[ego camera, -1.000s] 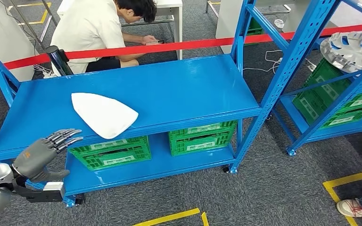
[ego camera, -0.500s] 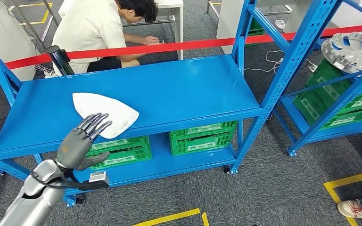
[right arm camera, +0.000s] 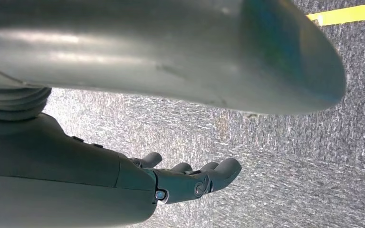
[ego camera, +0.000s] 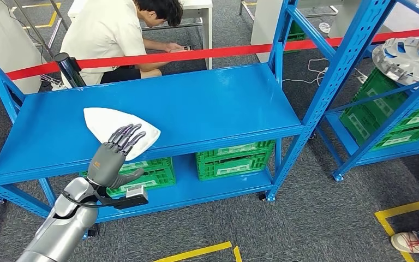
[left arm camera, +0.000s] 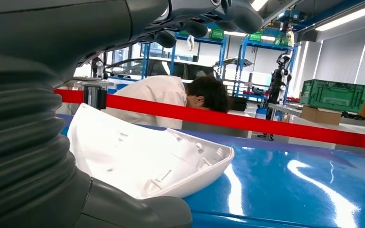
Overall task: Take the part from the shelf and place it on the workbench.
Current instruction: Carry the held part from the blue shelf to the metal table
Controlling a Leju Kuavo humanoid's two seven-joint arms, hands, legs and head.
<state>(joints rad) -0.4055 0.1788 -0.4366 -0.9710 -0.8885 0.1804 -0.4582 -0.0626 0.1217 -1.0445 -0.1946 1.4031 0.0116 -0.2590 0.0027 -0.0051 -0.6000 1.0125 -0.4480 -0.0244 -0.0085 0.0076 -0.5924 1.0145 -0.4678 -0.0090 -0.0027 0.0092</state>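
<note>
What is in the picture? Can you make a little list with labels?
part: white shell, lying on the blue shelf
left hand: fingers spread over the near end of the shell, holding nothing
right hand: hanging down over the grey carpet, holding nothing
under the shelf: green crates
behind the shelf: red tape and a crouching person

Left arm extends toward 1 o'clock; left hand [ego camera: 113,155] is empty, fingers spread, thumb out. Right hand [right arm camera: 190,178] hangs empty, fingers loosely extended.
</note>
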